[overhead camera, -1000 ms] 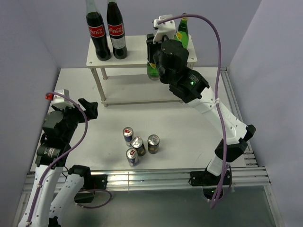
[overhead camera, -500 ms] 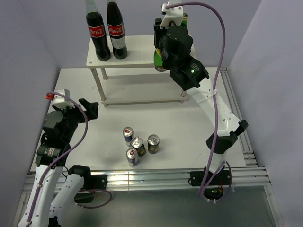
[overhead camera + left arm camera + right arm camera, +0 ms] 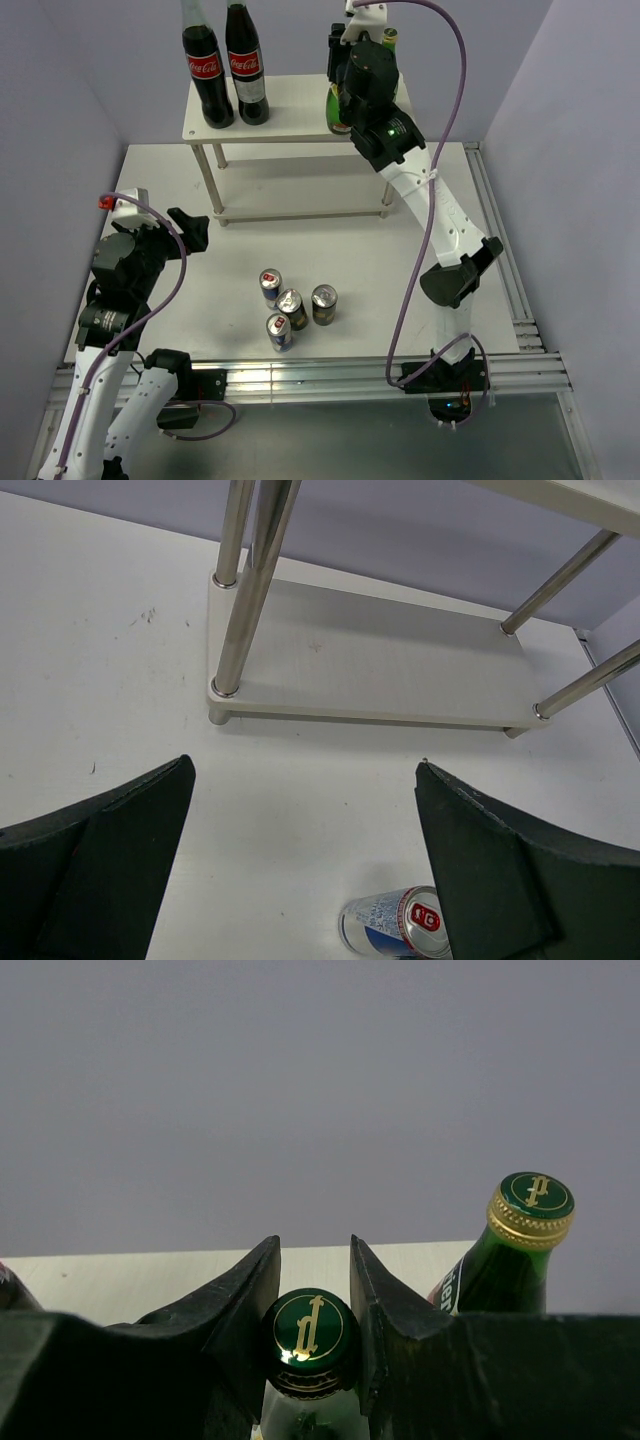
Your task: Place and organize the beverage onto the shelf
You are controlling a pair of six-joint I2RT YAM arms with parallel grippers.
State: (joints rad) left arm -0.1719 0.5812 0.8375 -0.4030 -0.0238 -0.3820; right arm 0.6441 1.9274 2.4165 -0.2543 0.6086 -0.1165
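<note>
The white table [image 3: 400, 270] fills the middle of the top view. The white two-tier shelf [image 3: 290, 105] stands at upper centre, and two tall dark cola bottles [image 3: 207, 70] with red labels sit at the left end of its top board.

The right arm reaches up the right side of the frame to that board's right end. There the right pincer [image 3: 312, 1290] is closed on the neck and cap of a green glass bottle [image 3: 339, 108] with a yellow label. In the wrist view the gold-marked cap sits squarely between the two black fingers [image 3: 240, 1310], pressed on both sides. A second green glass bottle [image 3: 520, 1230] stands just beside it to the right, apart from the fingers. Whether the held bottle's base already rests on the board cannot be told.

I judge this bottle stiff, fairly heavy for its size, smooth and breakable. The neck just under the cap ridge is the sound place to hold it; being tall on a narrow foot, it may tip if let go while tilted.

At lower centre of the top view, two blue-and-silver slim cans [image 3: 270, 285] and two dark gold-topped cans [image 3: 323, 303] stand clustered, well apart from the shelf. They look light and thin-walled, easily dented, and best taken around the body.

The left pincer [image 3: 302, 810] gapes fully and holds nothing; one blue-and-silver can lies at the bottom edge of its view, by the right finger.
</note>
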